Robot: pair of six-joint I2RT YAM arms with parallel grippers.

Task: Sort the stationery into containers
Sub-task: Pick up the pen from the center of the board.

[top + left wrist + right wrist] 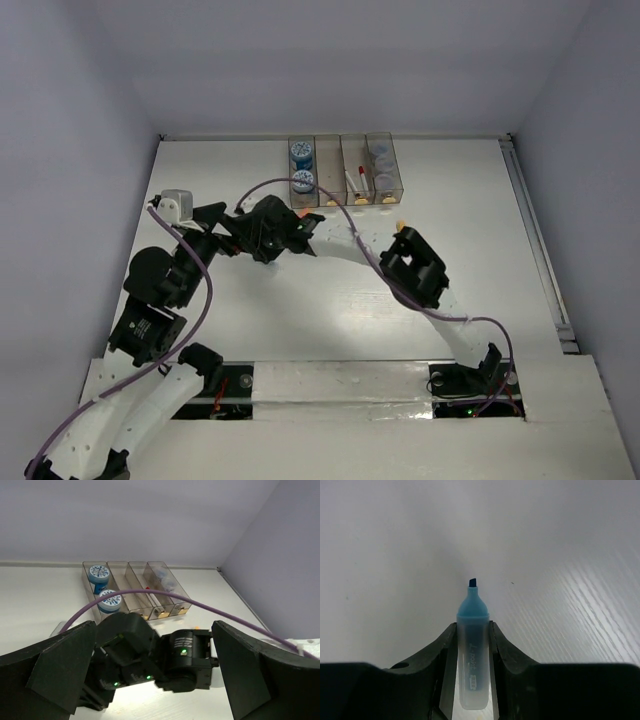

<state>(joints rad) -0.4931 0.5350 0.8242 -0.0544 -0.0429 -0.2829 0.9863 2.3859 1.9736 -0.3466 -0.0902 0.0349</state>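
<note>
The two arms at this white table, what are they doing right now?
The right gripper is shut on a light-blue highlighter, its tip bare and pointing away over the table. The left gripper sits open and empty beside the right gripper, off to the left of the four joined bins. Seen from the top, two blue-topped rolls lie in the leftmost bin, a white red-capped marker in the third, and greyish-purple round pieces in the fourth.

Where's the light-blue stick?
Right wrist view, bottom centre: the light-blue stick is clamped in the right gripper, tip pointing away over the table.
</note>
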